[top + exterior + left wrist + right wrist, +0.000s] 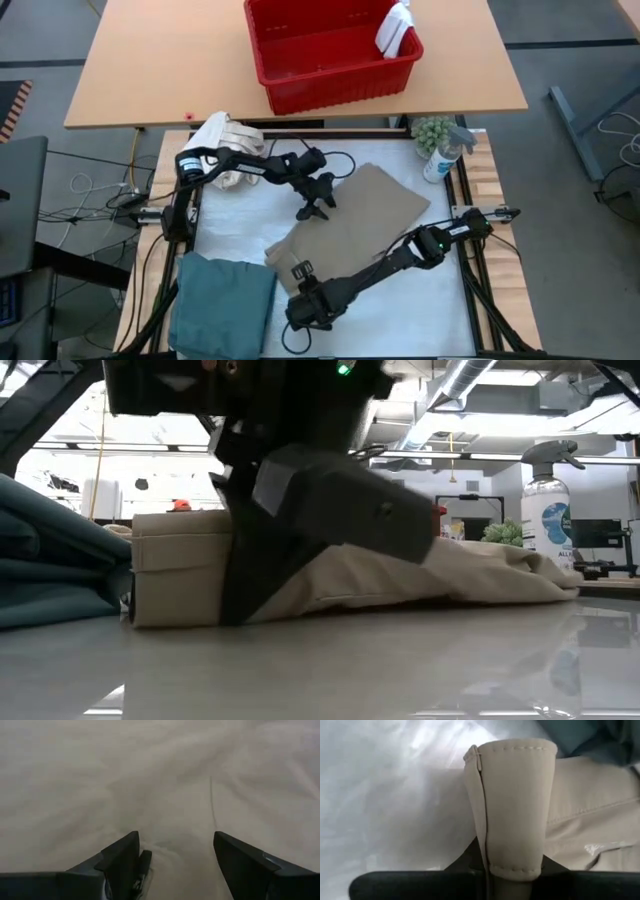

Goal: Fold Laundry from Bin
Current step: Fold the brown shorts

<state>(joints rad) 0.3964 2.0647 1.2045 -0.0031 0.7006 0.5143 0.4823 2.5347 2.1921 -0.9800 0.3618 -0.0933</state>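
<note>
The tan khaki trousers lie folded on the white table cover, mid-table. My right gripper is at their near left end, shut on a stitched band of the cloth. My left gripper points down over the trousers' left edge, fingers open on tan cloth. The teal-green garment lies folded at the near left. The red bin stands on the far wooden table, a small white cloth draped over its right rim. The white towel is in view. My left gripper stands with open fingers pointing down on the trousers' top surface; the cloth puckers beside one fingertip. My right gripper pinches a stitched, doubled band at the trousers' near left end between its two fingers, low over the table. That end rests on the table in several layers.
A cream canvas bundle lies at the far left by the left arm's base. A spray bottle and a small green plant stand at the far right. There is bare table cover to the near right.
</note>
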